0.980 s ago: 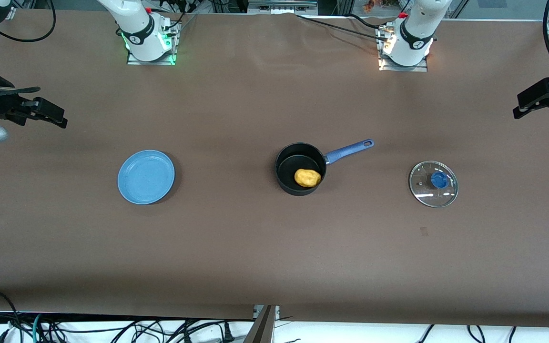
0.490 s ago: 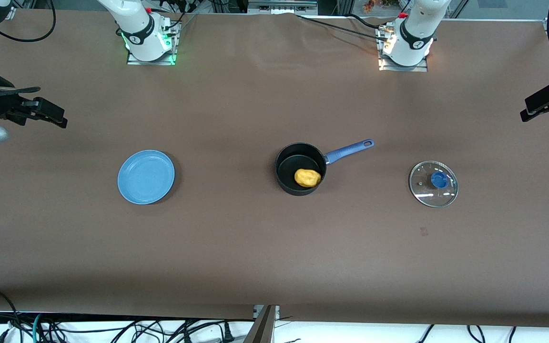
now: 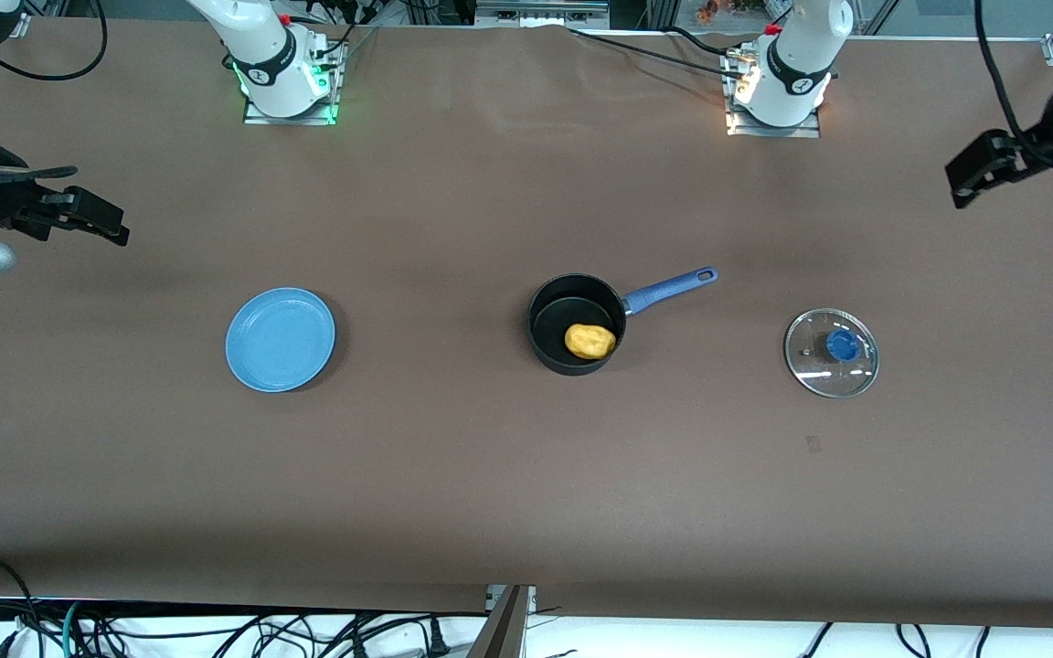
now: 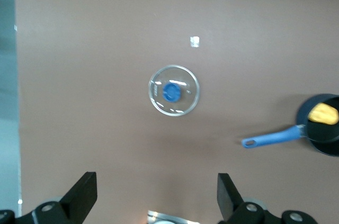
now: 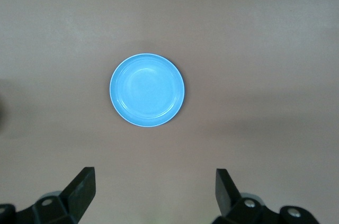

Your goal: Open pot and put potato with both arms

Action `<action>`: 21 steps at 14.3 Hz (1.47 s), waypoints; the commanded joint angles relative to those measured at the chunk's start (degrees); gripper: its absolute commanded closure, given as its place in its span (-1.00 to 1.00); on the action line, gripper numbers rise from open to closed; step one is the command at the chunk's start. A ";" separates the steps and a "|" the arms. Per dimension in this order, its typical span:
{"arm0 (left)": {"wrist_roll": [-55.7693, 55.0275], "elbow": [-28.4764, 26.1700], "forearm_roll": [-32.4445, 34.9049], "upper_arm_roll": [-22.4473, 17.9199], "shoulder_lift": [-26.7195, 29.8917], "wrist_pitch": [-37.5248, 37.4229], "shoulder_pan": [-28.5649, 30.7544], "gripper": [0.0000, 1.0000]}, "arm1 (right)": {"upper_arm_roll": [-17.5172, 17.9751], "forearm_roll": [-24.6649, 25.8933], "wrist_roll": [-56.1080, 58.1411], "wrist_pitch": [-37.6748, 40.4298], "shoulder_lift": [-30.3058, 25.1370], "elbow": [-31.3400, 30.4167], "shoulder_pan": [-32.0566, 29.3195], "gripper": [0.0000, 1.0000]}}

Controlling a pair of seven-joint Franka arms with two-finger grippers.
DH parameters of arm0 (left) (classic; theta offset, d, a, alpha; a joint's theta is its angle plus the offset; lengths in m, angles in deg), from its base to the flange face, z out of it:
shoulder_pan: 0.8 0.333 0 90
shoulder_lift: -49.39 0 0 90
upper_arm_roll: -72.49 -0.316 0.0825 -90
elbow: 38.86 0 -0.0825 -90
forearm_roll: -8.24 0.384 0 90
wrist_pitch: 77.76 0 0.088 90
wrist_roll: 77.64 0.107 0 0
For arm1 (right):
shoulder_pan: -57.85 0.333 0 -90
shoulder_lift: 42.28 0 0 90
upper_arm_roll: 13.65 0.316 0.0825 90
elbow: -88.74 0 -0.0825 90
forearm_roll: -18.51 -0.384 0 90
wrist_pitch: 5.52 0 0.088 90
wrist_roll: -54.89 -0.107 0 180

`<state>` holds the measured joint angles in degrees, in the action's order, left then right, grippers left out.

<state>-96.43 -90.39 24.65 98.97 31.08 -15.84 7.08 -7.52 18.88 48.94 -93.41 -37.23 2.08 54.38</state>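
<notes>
Since the earlier frames the left end effector (image 3: 970, 178) has shifted along the edge of the front view, now sitting higher up and a little farther in over the brown worktop (image 3: 453, 475) at the left arm's end; everything else lies where it was. Its black fingers (image 4: 82, 195) stand wide apart in the left wrist view, holding nothing. The right end effector (image 3: 97, 219) waits in the air over the right arm's end of the worktop, its fingers (image 5: 79, 189) likewise spread wide and empty.

Near the left end effector, the round glass lid with a blue knob (image 3: 831, 352) lies flat on the worktop, well apart from the small black round saucepan with a long blue straight handle (image 3: 577, 324). The saucepan stands uncovered in the middle of the worktop, its handle pointing toward the left arm's end. The small lumpy yellow-orange potato (image 3: 590, 341) rests inside it, against the wall nearer the front camera. The flat light-blue round plate (image 3: 280, 339) sits bare toward the right arm's end, well apart from the saucepan.
</notes>
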 commanded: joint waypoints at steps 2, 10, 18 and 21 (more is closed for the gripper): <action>4.00 -0.32 -19.97 -24.76 1.87 0.91 -8.39 -1.00 | 0.20 -0.28 -0.03 0.70 0.40 1.14 -0.05 -1.00; 6.48 -24.92 -20.54 -29.03 9.43 21.82 -13.15 -1.00 | 0.20 -0.19 -0.03 0.26 0.49 1.14 -0.05 -1.00; 6.74 -37.60 -19.75 -27.01 16.03 30.36 -12.90 -1.00 | 0.20 -0.19 0.58 0.26 0.40 1.14 -0.05 -1.00; 6.74 -37.33 -19.57 -26.48 16.12 30.80 -12.63 -1.00 | 0.20 -0.19 0.59 0.35 0.49 1.14 -0.05 -1.00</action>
<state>-90.69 -125.85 4.97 72.02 45.55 13.58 -5.86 -7.51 18.88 48.94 -93.44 -37.23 2.10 54.38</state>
